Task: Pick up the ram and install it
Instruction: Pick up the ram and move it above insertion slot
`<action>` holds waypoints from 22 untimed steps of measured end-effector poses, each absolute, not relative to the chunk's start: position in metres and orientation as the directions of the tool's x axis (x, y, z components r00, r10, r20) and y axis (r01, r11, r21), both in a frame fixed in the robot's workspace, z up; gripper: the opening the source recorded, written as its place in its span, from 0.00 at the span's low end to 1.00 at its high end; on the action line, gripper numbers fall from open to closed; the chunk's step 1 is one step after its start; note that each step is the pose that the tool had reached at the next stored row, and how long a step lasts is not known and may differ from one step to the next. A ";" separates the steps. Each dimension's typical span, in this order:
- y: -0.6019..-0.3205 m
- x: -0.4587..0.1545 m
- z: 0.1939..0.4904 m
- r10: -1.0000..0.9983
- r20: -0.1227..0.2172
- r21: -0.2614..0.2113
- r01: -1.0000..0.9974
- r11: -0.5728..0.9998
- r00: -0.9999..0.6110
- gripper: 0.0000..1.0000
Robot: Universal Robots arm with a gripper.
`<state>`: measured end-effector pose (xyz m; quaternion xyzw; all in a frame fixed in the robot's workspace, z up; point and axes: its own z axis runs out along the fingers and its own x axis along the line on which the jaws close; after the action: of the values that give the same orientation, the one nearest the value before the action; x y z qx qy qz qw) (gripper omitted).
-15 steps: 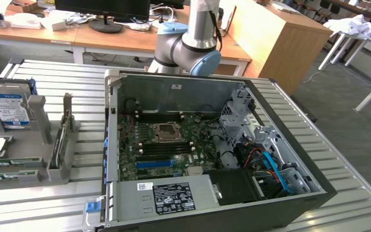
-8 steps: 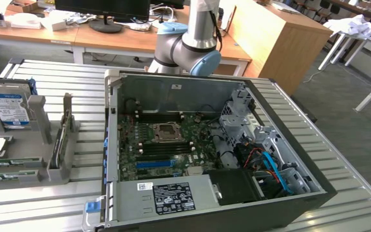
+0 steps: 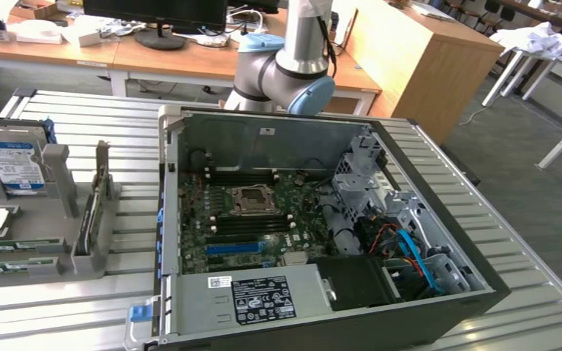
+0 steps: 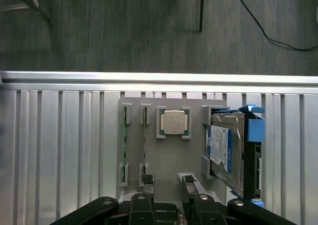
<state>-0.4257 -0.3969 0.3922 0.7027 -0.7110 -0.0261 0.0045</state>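
Two green ram sticks stand on edge side by side in a grey holder [image 4: 169, 160]; one ram stick [image 4: 123, 145] is nearer the holder's rim, the other [image 4: 144, 145] is beside it. In the exterior view these ram sticks [image 3: 9, 250] lie at the near end of the holder [image 3: 42, 241], left of the open computer case [image 3: 169, 219]. My gripper [image 4: 167, 180] hangs open above the holder's edge, with nothing between its black fingertips [image 4: 147, 179]. The motherboard's black slots [image 3: 252, 223] flank the CPU socket [image 3: 252, 197].
A silver hard drive [image 4: 226, 150] with a blue-white label stands in the holder, with a CPU chip [image 4: 174, 121] next to it. A blue slot strip [image 3: 234, 248] and a power supply [image 3: 252, 296] sit inside the case. The arm's elbow [image 3: 286, 69] rises behind the case. Ribbed metal table [image 3: 85, 307] all around.
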 end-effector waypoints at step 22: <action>-0.409 -0.430 0.383 -0.999 -0.030 0.043 -0.999 0.011 -0.013 0.36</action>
<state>-0.4297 -0.4087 0.3826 0.7026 -0.7111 -0.0260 0.0044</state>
